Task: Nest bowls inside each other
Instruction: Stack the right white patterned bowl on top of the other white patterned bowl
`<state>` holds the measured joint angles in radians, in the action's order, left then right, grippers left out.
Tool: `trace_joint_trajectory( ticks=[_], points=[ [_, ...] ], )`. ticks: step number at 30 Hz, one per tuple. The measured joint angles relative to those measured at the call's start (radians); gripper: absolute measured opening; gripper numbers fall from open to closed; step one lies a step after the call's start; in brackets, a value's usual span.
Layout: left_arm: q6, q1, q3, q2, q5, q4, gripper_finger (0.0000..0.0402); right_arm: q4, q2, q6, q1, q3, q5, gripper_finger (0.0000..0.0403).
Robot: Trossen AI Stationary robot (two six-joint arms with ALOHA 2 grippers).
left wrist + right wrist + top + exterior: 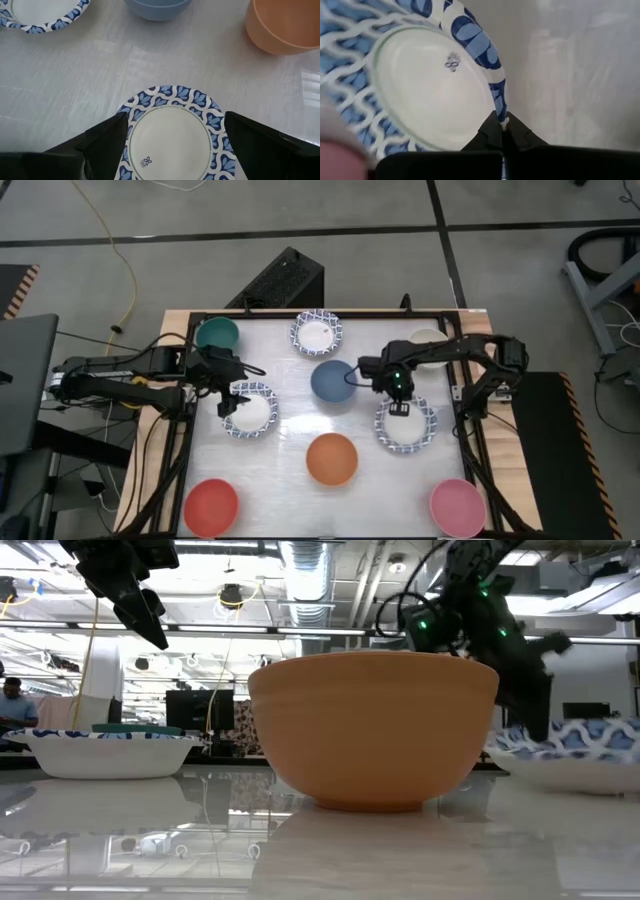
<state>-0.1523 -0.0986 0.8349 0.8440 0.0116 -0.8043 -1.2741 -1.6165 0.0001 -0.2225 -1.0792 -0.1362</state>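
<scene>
Several bowls stand on their bases on the white table. A white bowl with a blue-patterned rim [407, 425] is at the right, and my right gripper [399, 406] is shut on its far rim. My left gripper [232, 402] hangs open above a second patterned bowl [170, 137], one finger to each side, touching nothing. A third patterned bowl [317, 332], a teal one [217, 334] and a cream one [428, 338], partly under my right arm, stand at the far side. Blue [333, 381] and orange [331, 458] are mid-table, red [211, 506] and pink [458, 506] near. My right gripper pinches the patterned bowl's rim [499, 105] on its far side, one finger inside the bowl and one outside. The fingers come steeply from above, pointing down. In the low view the bowl [580, 755] still rests on the table.
The table is framed by a dark rail [470, 430] on its left and right sides. Open tabletop lies between the orange bowl and the red and pink bowls. A black box [280, 280] sits on the floor beyond the far edge.
</scene>
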Motion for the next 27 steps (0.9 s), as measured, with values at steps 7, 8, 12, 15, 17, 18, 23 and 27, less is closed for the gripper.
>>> trace_joint_trajectory(
  ticks=[7, 8, 12, 15, 17, 18, 23, 27],
  points=[
    [-0.009, 0.000, 0.000, 0.000, 0.000, -0.001, 0.0320, -0.151, 0.000, 0.000, -0.044, -0.252, -0.024, 0.0005],
    [-0.009, 0.000, 0.000, 0.000, 0.000, -0.001, 0.0320, -0.174, 0.000, 0.000, -0.053, -0.295, -0.024, 0.0005],
    [-0.009, 0.000, 0.000, 0.000, 0.000, -0.010, 0.0320, -0.234, 0.000, -0.018, -0.095, -0.469, -0.024, 0.0005],
    [-0.009, 0.000, 0.000, 0.000, 0.004, -0.013, 0.0320, -0.210, 0.001, -0.028, -0.141, -0.589, -0.023, 0.0005],
    [-0.009, 0.000, 0.000, 0.000, 0.007, -0.013, 0.0320, -0.152, 0.002, -0.026, -0.178, -0.651, -0.023, 0.0005],
    [-0.009, 0.000, 0.000, 0.000, 0.011, -0.013, 0.0320, -0.108, 0.002, -0.016, -0.197, -0.674, -0.023, 0.0005],
    [-0.009, 0.000, 0.000, 0.000, 0.017, -0.013, 0.0320, 0.202, 0.002, 0.156, -0.306, -0.719, 0.015, 0.0006],
    [-0.009, 0.000, 0.000, 0.000, 0.030, -0.013, 0.0320, 0.371, -0.018, 0.328, -0.396, -0.719, 0.020, 0.0007]
  ],
)
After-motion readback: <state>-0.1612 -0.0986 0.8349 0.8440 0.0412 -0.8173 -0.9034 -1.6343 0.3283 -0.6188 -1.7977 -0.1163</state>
